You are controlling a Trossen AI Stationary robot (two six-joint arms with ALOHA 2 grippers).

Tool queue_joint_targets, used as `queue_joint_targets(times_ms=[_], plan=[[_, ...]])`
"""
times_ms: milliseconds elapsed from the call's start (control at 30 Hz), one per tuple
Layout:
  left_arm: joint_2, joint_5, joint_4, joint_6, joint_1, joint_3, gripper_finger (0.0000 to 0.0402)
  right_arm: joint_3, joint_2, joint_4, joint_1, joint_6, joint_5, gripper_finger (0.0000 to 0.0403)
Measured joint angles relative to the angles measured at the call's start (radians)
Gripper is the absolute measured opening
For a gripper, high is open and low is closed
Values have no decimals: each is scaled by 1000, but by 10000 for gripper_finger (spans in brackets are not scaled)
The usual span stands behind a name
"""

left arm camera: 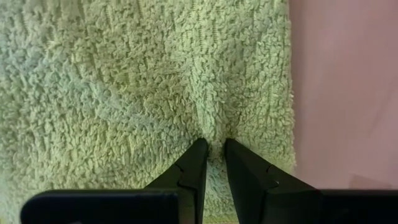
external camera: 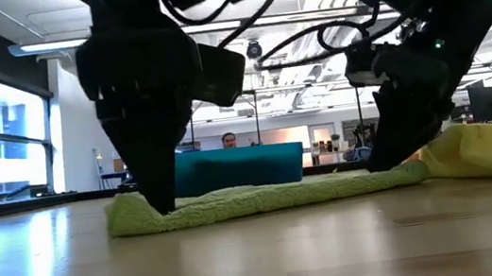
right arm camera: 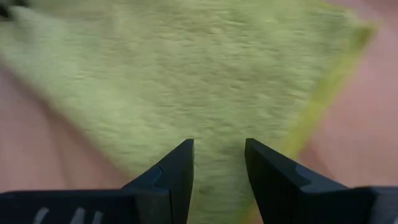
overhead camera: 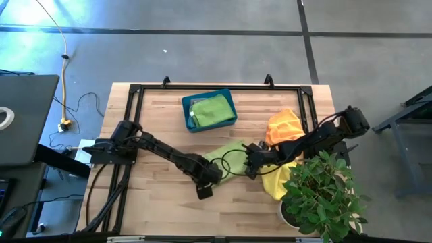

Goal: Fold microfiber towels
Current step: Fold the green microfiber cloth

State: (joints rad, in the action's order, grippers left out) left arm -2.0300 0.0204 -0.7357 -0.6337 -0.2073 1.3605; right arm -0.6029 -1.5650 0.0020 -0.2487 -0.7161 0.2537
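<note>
Lime-green fuzzy microfiber towel point(overhead camera: 228, 156) lies flat on the pale wooden surface point(overhead camera: 155, 196), just in front of the teal plastic bin point(overhead camera: 209, 111). Left end effector point(left arm camera: 213, 149) pinches a fold of it, fingers narrow; right end effector point(right arm camera: 219, 149) stands wide over its opposite edge.
</note>
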Motion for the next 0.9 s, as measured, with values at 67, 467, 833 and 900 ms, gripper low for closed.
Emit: queue_joint_targets(times_ms=[67, 467, 833, 900], plan=[[0, 3, 6, -38, -16, 0, 51, 0, 0, -8, 14, 25, 19, 138], [-1, -78, 105, -84, -78, 10, 51, 0, 1, -7, 88, 62, -53, 138], [-1, -112, 105, -70, -55, 43, 51, -1, 3, -27, 73, -17, -105, 194], [-1, -112, 105, -70, -55, 43, 51, -2, 4, -37, 83, -9, -105, 211]])
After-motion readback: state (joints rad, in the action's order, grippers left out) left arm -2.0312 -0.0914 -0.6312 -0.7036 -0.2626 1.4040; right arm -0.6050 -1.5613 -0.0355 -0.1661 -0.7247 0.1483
